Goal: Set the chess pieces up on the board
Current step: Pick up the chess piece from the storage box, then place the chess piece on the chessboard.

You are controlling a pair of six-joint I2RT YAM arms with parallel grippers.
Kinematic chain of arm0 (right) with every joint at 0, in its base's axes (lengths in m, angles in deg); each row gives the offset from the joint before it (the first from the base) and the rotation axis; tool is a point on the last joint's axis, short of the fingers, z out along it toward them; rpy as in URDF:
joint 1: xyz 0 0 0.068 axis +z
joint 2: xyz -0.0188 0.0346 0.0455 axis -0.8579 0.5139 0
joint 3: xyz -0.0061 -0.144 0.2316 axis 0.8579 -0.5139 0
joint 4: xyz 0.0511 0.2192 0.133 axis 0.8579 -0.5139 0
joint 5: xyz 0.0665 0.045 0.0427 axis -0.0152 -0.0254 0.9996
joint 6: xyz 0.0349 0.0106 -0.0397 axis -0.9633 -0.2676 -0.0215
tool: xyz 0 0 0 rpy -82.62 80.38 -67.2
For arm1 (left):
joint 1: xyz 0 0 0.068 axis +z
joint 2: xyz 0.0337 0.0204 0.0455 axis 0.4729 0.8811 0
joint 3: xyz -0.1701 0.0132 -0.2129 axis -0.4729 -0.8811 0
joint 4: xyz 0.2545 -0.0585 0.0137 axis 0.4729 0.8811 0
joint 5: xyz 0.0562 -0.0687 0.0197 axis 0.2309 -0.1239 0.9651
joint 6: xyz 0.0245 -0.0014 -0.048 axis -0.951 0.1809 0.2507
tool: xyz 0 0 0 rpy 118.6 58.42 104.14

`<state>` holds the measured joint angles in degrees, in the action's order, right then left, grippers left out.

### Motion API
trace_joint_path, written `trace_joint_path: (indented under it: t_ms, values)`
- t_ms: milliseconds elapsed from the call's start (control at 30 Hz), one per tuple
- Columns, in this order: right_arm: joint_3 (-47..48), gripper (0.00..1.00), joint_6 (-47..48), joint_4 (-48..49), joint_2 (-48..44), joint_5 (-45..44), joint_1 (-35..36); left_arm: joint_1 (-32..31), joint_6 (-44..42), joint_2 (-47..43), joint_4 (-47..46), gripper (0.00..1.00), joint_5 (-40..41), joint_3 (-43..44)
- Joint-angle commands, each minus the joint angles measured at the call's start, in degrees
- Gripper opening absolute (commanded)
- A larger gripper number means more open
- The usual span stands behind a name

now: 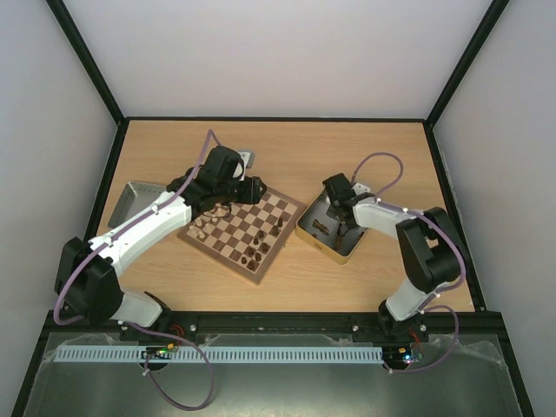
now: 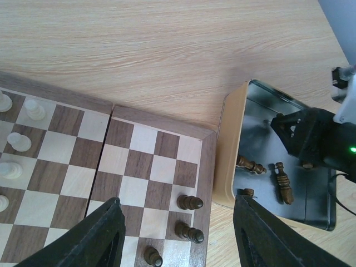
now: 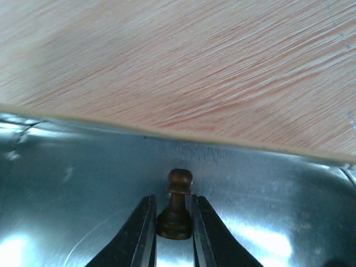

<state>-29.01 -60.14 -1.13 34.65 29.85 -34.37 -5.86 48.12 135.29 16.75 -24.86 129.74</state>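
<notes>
The board lies at mid-table with pale chess pieces along its left side and dark ones along its right edge. My left gripper hovers over the board's back edge, open, with nothing between its fingers. My right gripper is down inside the metal tin, shut on the base of a dark pawn that lies on its side on the tin's floor near its wall. At least three more dark pieces lie in the tin.
The tin sits just right of the board, almost touching its corner. A grey tray lies at the left, behind my left arm. A small grey camera is mounted on my left arm.
</notes>
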Motion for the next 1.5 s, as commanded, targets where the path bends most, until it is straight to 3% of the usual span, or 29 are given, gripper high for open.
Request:
trace_joint_path:
  t_ms: [0,100,233,400,533,800,1233,1467]
  values:
    - [-2.68,0.15,3.96,3.67,-7.75,3.48,-0.28,0.23,1.80,-1.02,-1.27,0.56,-0.81,0.40]
    - [-5.21,0.15,7.01,7.73,-13.23,8.94,-0.28,0.30,2.87,-1.97,-2.25,0.56,-1.68,0.48]
    - [-9.06,0.15,12.75,18.09,-20.31,23.75,-0.28,0.59,4.49,-3.79,-4.73,0.58,-5.29,0.41]
    - [-13.15,0.15,16.80,33.20,-27.37,45.54,-0.28,1.39,7.97,-6.82,-12.27,0.62,-15.48,-1.64]
    - [-14.44,0.15,16.31,43.72,-30.33,56.34,-0.28,1.54,12.72,-8.06,-20.45,0.68,-24.53,-3.71]
    - [-11.99,0.15,17.60,49.27,-30.22,71.51,-0.19,1.48,19.94,-5.68,-27.68,0.71,-37.34,-3.97]
    - [-10.90,0.15,22.29,46.07,-31.84,76.45,-0.19,0.44,22.72,-1.05,-25.23,0.43,-42.53,-1.08]
    - [-10.49,0.15,22.84,45.47,-31.75,76.23,-0.19,-0.11,23.02,-0.43,-25.36,0.21,-43.75,-0.66]
